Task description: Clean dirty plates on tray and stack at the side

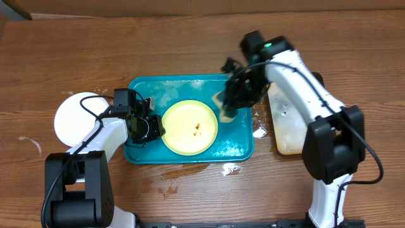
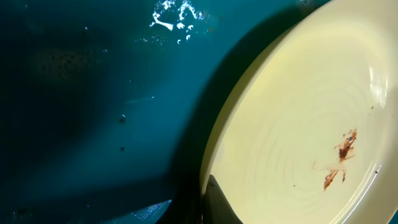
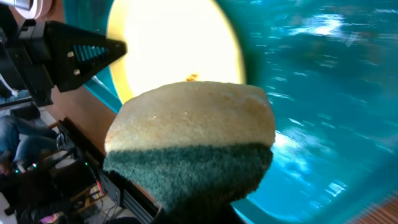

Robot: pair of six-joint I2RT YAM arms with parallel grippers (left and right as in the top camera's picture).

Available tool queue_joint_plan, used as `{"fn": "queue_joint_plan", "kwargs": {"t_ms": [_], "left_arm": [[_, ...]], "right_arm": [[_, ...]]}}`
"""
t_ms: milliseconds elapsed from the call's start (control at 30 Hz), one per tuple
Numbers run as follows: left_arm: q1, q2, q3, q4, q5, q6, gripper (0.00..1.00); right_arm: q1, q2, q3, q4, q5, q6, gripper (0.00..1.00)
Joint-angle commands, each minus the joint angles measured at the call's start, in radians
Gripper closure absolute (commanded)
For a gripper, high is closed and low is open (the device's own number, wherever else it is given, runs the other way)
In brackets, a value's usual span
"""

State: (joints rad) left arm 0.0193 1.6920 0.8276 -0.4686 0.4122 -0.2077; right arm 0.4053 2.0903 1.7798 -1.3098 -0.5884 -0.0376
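Yellow-green plate (image 1: 183, 130) sits in the middle of the teal tray (image 1: 237, 149), with a brown smear (image 1: 197, 128) just toward three o'clock of its centre. Left claw (image 1: 150, 128) is closed, tucked in at the plate's nine o'clock rim (whether it pinches that rim, I cannot tell). Right claw (image 1: 231, 95) is clamped on the sponge (image 1: 226, 113), over the tray at the plate's two o'clock. A white plate (image 1: 76, 117) lies on the surface (image 1: 190, 50), off the tray's nine o'clock side
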Motion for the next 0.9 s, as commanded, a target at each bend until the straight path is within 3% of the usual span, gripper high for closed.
{"fn": "queue_joint_plan", "kwargs": {"t_ms": [0,600,867], "left_arm": [[-0.007,0.021,0.019,-0.006,0.007,-0.010,0.96],[-0.044,0.021,0.023,-0.010,0.003,-0.026,0.96],[-0.132,0.021,0.051,-0.021,-0.049,-0.071,0.96]], "right_arm": [[0.030,-0.012,-0.041,0.050,-0.009,0.092,0.96],[0.214,-0.001,-0.333,0.520,0.058,0.430,0.96],[0.268,-0.001,-0.341,0.552,0.330,0.686,0.96]]}}
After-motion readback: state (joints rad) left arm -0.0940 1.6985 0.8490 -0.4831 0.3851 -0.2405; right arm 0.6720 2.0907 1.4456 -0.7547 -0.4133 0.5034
